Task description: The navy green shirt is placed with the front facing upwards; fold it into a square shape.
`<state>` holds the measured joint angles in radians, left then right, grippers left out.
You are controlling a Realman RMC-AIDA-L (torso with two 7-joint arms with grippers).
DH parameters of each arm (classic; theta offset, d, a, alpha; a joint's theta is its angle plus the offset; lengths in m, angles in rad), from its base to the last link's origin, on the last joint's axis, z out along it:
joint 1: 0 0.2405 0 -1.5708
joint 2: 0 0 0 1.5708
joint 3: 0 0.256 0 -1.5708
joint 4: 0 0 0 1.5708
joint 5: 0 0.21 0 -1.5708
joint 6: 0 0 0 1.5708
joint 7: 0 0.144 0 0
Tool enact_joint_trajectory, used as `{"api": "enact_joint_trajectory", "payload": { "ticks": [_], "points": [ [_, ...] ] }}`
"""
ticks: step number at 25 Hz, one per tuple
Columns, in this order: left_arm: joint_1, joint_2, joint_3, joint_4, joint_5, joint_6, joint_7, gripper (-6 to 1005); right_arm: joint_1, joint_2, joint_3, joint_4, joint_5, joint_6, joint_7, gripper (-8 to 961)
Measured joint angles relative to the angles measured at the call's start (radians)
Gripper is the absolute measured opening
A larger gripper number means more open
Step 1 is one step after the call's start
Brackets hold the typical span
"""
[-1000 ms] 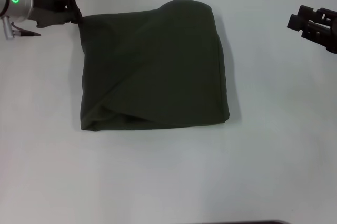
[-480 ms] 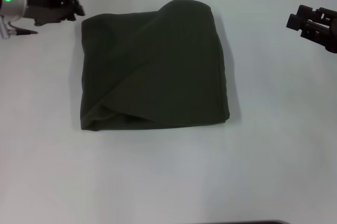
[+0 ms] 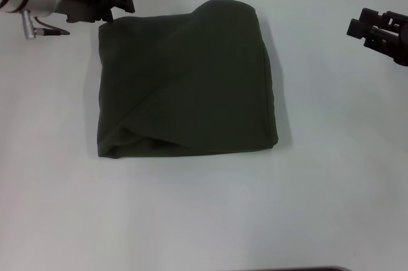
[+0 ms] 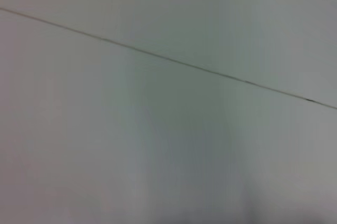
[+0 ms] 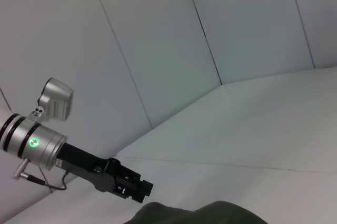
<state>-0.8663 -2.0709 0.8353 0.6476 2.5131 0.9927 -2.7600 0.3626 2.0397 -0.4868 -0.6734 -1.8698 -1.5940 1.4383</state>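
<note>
- Shirt (image 3: 185, 80), the navy green one, is seen folded into a rough square at the centre of the head view, lying flat on the white table (image 3: 204, 220).
- At the upper left of the frame, the left gripper (image 3: 124, 2) hovers above the fabric's far corner; its fingers are parted.
- At the right edge, the right gripper (image 3: 357, 27) is parked well apart from the cloth; its state cannot be told.

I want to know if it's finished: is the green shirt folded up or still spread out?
Folded. The navy green shirt lies as a compact, roughly square bundle, layers overlapping, no sleeves or letters showing.
</note>
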Motion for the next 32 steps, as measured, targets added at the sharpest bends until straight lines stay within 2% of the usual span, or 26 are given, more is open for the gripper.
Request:
{"api": "enact_joint_trajectory", "payload": {
  "ticks": [11,16,20,26,32],
  "points": [
    [0.001,0.001,0.002,-0.001,-0.001,-0.003,0.002,501,-0.004,0.002,-0.002,0.002,0.000,-0.003,0.000,495],
    [-0.013,-0.026,0.004,0.021,-0.007,0.059,0.012,501,-0.004,0.003,-0.002,0.005,0.000,-0.003,0.000,496],
    [-0.003,-0.061,0.001,0.120,-0.010,0.139,0.044,501,-0.002,0.002,0.000,0.010,0.000,-0.005,0.000,495],
    [-0.018,-0.069,0.009,0.121,-0.029,0.199,0.046,498,-0.002,0.002,0.003,0.011,0.000,-0.007,0.001,495],
    [-0.016,-0.074,0.030,0.107,-0.026,0.170,0.041,495,0.003,0.001,-0.001,0.011,0.000,-0.005,0.000,496]
  ]
}}
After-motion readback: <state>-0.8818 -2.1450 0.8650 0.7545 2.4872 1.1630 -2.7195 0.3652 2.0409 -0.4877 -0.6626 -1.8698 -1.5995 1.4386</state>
